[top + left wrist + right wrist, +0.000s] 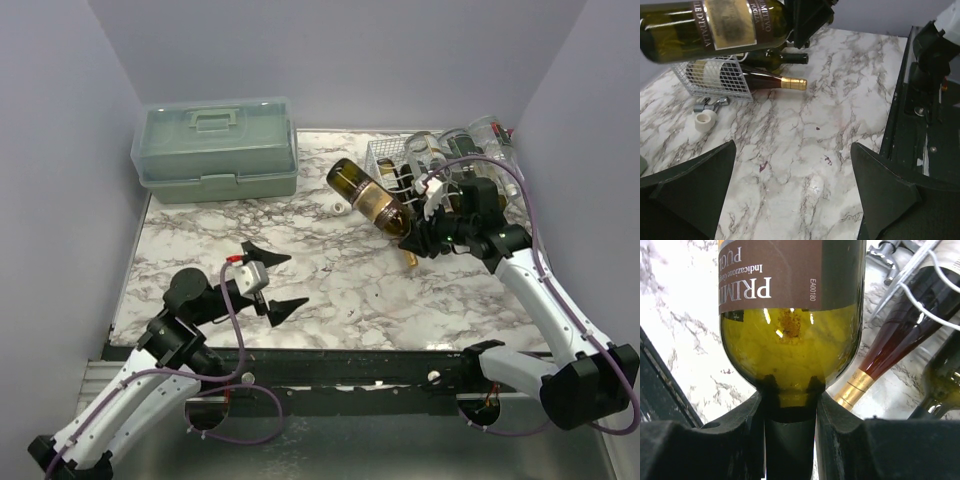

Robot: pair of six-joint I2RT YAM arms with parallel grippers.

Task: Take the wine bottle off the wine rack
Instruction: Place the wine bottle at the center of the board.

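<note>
The wine bottle [365, 195], olive-green glass with a brown and gold label, hangs tilted above the marble, clear of the wine rack [388, 158]. My right gripper [418, 238] is shut on its neck. In the right wrist view the black fingers [747, 425] clamp the neck just below the bottle's [790, 340] shoulder. The left wrist view shows the bottle [715, 25] above the white wire rack [715, 80]. My left gripper [290, 280] stands wide open and empty near the front left, over bare marble [792, 150].
Other bottles lie in the rack, one with a gold-foiled neck [792, 83] [857, 386] that sticks out towards the front. A pale green toolbox [215, 150] sits at the back left. A small white cylinder [705, 120] lies beside the rack.
</note>
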